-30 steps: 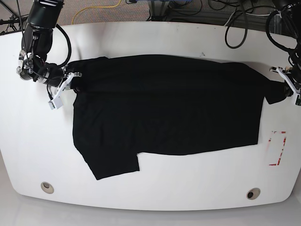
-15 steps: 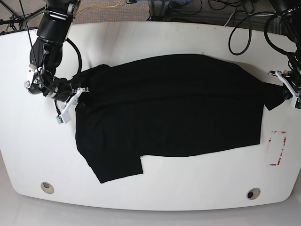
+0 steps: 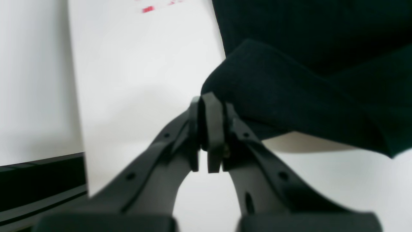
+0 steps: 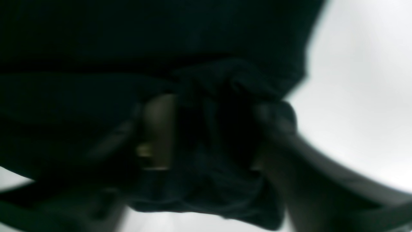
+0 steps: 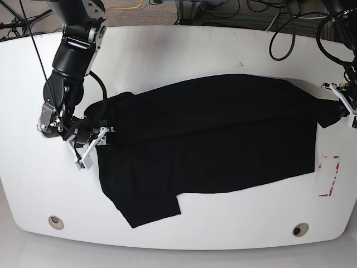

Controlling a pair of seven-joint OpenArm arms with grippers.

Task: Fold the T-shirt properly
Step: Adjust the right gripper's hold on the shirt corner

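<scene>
On the white table [image 5: 184, 44], near edge first: two small round metal inserts [image 5: 56, 222] sit by the front rim, one toward each corner. Just behind them the plain black soft cloth T-shirt [image 5: 217, 134] lies spread across the middle, wide side to side, one short sleeve poking toward the front edge. A red-and-white printed marker strip [image 5: 328, 176] lies on the table just beside the shirt's edge, on the base view's right.

Left hand [image 3: 209, 129] — fingers pressed together, pinching a rolled edge of the T-shirt [image 3: 289, 96] at the tips; cloth lifts off the table there. In the base view it sits at the far right edge of the shirt [image 5: 341, 103].

Right hand [image 4: 212, 135] — wrist view is dark and blurred, but the two fingers [image 4: 157, 129] stand apart with bunched black cloth [image 4: 225, 80] lying between them; can't tell if they touch it. In the base view it's at the shirt's left edge [image 5: 96, 139].

Farther back: dark cables and a yellow cable [image 5: 122, 6] beyond the table's rear rim.
</scene>
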